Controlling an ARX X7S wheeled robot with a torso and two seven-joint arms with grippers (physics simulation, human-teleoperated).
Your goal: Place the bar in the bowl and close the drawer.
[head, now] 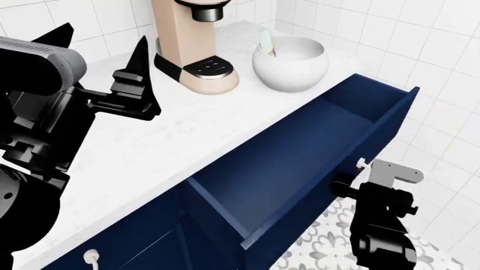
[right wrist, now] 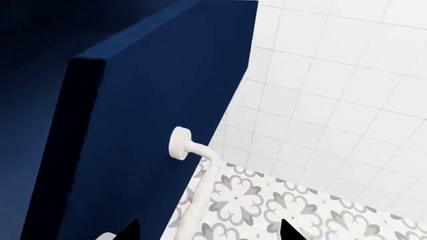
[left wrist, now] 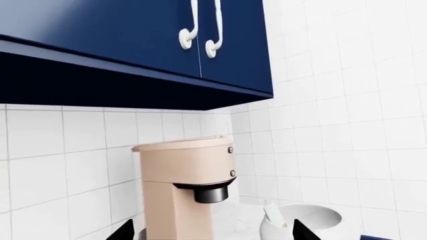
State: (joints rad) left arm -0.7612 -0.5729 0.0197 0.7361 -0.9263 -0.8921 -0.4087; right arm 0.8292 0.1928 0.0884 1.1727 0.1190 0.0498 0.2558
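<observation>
The bar (head: pixel 266 41) stands on end inside the white bowl (head: pixel 293 70), leaning on its rim; it also shows in the left wrist view (left wrist: pixel 272 214), in the bowl (left wrist: pixel 307 222). The navy drawer (head: pixel 300 146) is pulled wide open, with nothing inside. My left gripper (head: pixel 101 48) is open and empty above the counter, left of the coffee maker. My right gripper (right wrist: pixel 210 232) is open beside the drawer front (right wrist: pixel 147 125), with the white curved handle (right wrist: pixel 197 190) between its fingers, not clamped.
A beige coffee maker (head: pixel 191 48) stands on the white counter (head: pixel 150 140) next to the bowl. Navy cupboard doors (left wrist: pixel 133 35) with white handles hang above. Tiled walls close the corner. My right arm (head: pixel 383 225) is over the patterned floor (head: pixel 315 247).
</observation>
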